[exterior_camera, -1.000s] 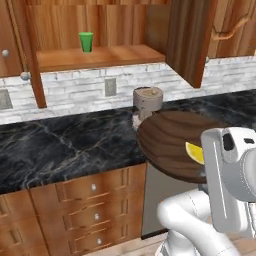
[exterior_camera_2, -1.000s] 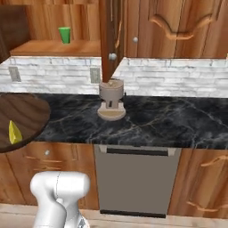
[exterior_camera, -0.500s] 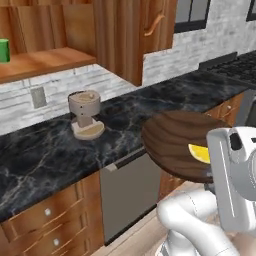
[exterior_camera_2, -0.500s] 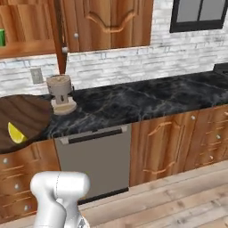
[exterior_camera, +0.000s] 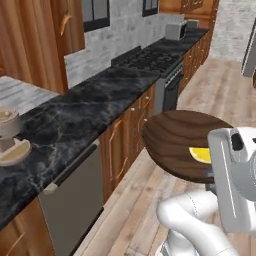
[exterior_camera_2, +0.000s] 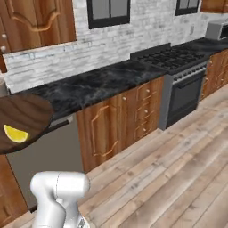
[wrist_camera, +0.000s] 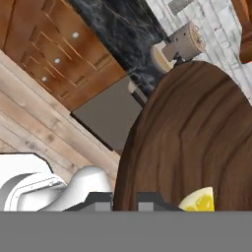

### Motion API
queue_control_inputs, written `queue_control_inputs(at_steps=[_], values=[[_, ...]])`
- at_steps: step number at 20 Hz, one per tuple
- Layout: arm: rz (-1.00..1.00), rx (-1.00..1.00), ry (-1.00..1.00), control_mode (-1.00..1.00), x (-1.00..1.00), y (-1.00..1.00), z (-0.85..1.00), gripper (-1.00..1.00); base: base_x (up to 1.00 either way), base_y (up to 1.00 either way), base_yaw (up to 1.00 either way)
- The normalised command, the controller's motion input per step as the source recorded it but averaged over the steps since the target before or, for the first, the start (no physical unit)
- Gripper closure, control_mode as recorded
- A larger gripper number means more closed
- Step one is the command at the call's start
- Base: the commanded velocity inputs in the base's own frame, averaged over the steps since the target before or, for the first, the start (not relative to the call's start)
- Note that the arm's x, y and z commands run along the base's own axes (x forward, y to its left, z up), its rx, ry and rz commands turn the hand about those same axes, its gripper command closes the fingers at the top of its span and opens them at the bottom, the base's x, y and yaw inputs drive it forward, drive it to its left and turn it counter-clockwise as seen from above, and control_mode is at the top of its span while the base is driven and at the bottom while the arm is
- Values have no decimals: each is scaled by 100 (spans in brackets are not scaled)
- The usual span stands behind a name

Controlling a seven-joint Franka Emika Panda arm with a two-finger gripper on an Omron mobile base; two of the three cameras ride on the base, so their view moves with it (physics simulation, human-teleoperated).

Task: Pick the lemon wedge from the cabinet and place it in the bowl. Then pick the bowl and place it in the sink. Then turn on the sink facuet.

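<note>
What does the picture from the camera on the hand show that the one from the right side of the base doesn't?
Hand view alone: the gripper closed on the rim of the bowl, a beige countertop appliance and a wall outlet. Right base view alone: a stove, dark windows, a microwave and open wooden floor. Both share the bowl with the lemon wedge in it, the dark marbled counter, the dishwasher front and brown drawers.

Glossy white rounded arm links with a boxy white hand housing.
</note>
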Motion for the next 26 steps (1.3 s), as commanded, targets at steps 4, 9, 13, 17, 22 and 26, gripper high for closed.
queue_control_inputs(at_steps=[4, 9, 13, 17, 22, 26], values=[[0, 0, 0, 100, 0, 0, 0, 100, -8, -39, -68], [0, 0, 0, 100, 0, 0, 0, 100, 0, -31, -61], [0, 0, 0, 100, 0, 0, 0, 100, 9, -4, -42], [0, 0, 0, 100, 0, 0, 0, 100, 40, 0, -44], [0, 0, 0, 100, 0, 0, 0, 100, 91, 0, -25], [0, 0, 0, 100, 0, 0, 0, 100, 100, 2, -9]])
